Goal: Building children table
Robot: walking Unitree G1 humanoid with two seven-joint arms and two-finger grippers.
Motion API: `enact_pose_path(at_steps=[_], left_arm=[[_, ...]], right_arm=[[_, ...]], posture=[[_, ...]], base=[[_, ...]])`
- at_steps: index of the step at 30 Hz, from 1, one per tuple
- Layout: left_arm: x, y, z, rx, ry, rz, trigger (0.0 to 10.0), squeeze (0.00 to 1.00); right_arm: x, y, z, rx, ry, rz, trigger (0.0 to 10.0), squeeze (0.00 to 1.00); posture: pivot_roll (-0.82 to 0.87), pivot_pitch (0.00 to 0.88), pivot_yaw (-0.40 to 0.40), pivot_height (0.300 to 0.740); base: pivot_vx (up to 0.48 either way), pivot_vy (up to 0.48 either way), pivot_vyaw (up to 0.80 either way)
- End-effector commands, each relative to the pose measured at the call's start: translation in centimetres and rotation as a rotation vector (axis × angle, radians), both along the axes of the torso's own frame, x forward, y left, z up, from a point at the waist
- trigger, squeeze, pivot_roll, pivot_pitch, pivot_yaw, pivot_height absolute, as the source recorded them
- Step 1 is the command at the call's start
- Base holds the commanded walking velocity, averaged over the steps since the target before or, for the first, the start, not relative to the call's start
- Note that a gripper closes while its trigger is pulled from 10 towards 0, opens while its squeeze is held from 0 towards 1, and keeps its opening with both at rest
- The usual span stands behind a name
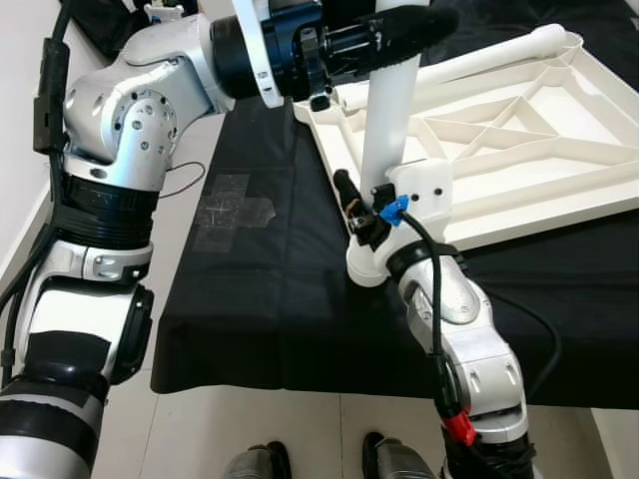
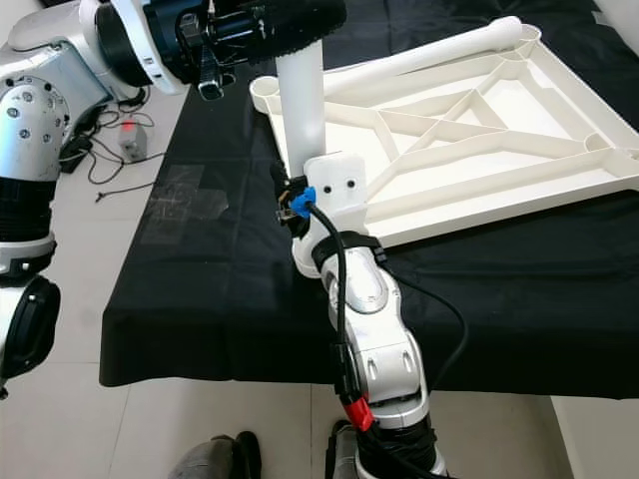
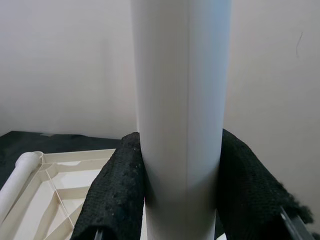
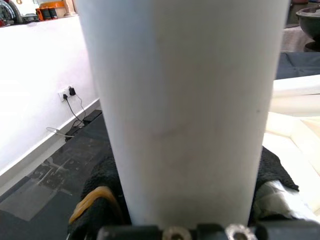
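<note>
A white table leg (image 1: 391, 120) stands nearly upright, held at both ends. My left gripper (image 1: 399, 35) is shut on its upper part, black fingers (image 3: 115, 195) pressed against either side. My right gripper (image 1: 364, 225) is shut on its lower part, just above the rounded bottom end. The white tabletop (image 1: 559, 215) lies upside down on the black cloth, ribs facing up. An open round socket (image 2: 265, 95) shows at its far-left corner, beside the held leg. A second white leg (image 1: 479, 60) runs along the far rim.
The black-clothed table (image 1: 260, 299) ends at a front edge close to my feet (image 1: 260, 464). Clear tape patches (image 1: 235, 210) lie on the cloth left of the tabletop. Cables and a small device (image 2: 130, 140) lie on the tiled floor to the left.
</note>
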State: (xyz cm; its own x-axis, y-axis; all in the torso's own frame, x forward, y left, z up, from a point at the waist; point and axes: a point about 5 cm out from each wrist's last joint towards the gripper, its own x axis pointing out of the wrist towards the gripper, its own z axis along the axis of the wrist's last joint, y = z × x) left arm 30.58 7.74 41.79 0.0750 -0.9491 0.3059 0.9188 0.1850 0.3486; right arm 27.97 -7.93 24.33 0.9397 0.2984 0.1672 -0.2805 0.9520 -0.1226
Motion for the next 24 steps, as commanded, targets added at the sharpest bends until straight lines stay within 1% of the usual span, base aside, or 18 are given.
enact_pose_path(at_steps=[1,8,14,15,17,18,20,22,23,24], left_arm=[[0.7,0.3,-0.2,0.000,0.021,0.053,0.0,0.00],[0.7,0.1,-0.4,0.007,0.016,0.041,0.0,0.00],[0.5,0.1,-0.6,0.023,0.018,0.017,0.0,0.00],[0.4,0.0,-0.6,0.031,0.016,0.008,0.0,0.00],[0.3,0.0,-0.7,0.035,0.014,0.002,0.0,0.00],[0.2,-0.1,-0.7,0.041,0.013,-0.008,0.0,0.00],[0.2,-0.1,-0.7,0.041,0.013,-0.008,0.0,0.00],[0.0,-0.3,-0.8,0.049,0.010,-0.021,0.0,0.00],[0.0,-0.3,-0.8,0.049,0.010,-0.021,0.0,0.00],[-0.1,-0.4,-0.9,0.052,0.009,-0.026,0.0,0.00]], right_arm=[[0.4,0.4,-4.3,-0.016,0.243,0.025,10.0,0.00],[0.4,0.2,-4.3,-0.010,0.242,0.025,10.0,0.00],[0.1,-0.1,-4.3,0.000,0.231,0.054,10.0,0.00],[0.1,-0.2,-4.1,0.004,0.221,0.067,10.0,1.00],[0.1,-0.4,-3.9,0.009,0.210,0.080,10.0,1.00],[0.2,-0.7,-3.6,0.017,0.198,0.112,10.0,1.00],[0.2,-0.7,-3.6,0.017,0.198,0.112,10.0,1.00],[0.5,-1.4,-2.7,0.017,0.173,0.214,10.0,1.00],[0.5,-1.4,-2.7,0.017,0.173,0.214,10.0,1.00],[0.6,-1.8,-2.2,0.013,0.160,0.265,10.0,1.00]], posture=[[0.03,0.277,0.087,0.740],[0.02,0.272,0.087,0.740],[0.01,0.263,0.090,0.740],[0.01,0.261,0.092,0.740],[0.01,0.260,0.094,0.740],[0.01,0.261,0.096,0.740],[0.01,0.261,0.096,0.740],[0.01,0.257,0.096,0.740],[0.01,0.257,0.096,0.740],[0.01,0.255,0.097,0.740]], base=[[0.000,0.000,0.00],[0.000,0.000,0.00],[0.000,0.000,0.00],[0.000,0.000,0.00],[0.000,0.000,0.00],[0.000,0.000,0.00],[0.000,0.000,0.00],[0.000,0.000,0.00],[0.000,0.000,0.00],[0.000,0.000,0.00]])
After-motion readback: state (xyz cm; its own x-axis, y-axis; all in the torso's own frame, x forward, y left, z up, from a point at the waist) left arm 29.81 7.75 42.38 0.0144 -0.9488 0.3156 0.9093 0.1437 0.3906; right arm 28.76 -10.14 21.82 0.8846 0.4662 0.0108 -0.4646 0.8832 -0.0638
